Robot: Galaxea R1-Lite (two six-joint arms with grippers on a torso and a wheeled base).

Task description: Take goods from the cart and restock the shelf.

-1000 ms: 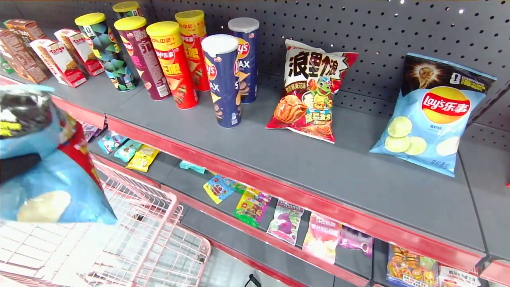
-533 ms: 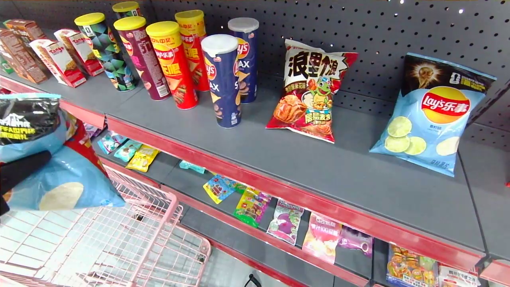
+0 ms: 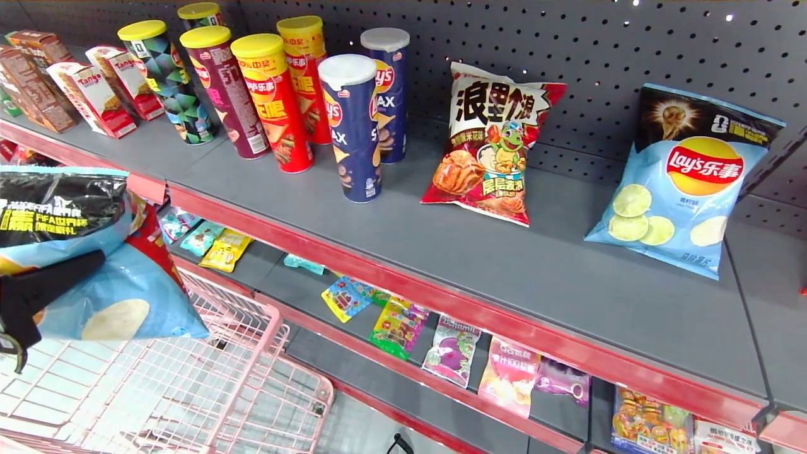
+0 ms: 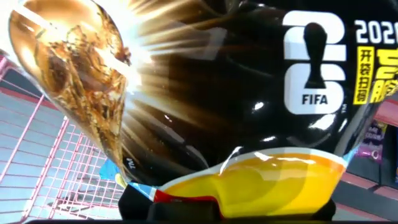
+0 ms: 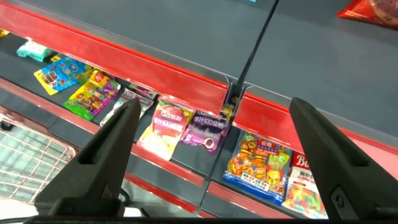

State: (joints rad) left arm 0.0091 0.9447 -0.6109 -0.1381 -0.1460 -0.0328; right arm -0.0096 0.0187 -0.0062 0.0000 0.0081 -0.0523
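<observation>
A light-blue and black chip bag (image 3: 107, 252) hangs at the left above the pink cart (image 3: 252, 353), and my left gripper (image 3: 69, 271) is shut on it, one black finger across its front. The left wrist view shows the same bag (image 4: 217, 93) up close, with its black top and yellow logo. A matching blue bag (image 3: 687, 183) leans against the pegboard at the right of the grey top shelf (image 3: 504, 271). My right gripper (image 5: 217, 168) is open and holds nothing, hovering in front of the red shelf edge (image 5: 155, 62).
On the top shelf stand a red chip bag (image 3: 495, 145), several tall chip cans (image 3: 353, 126) and cracker boxes (image 3: 94, 98). Bare grey shelf lies between the red and blue bags. Small candy packets (image 3: 397, 325) line the lower shelf.
The left gripper has carried the chip bag to the right and lower in the head view, closer to the shelf's red edge. The goods on the shelf stay where they were.
</observation>
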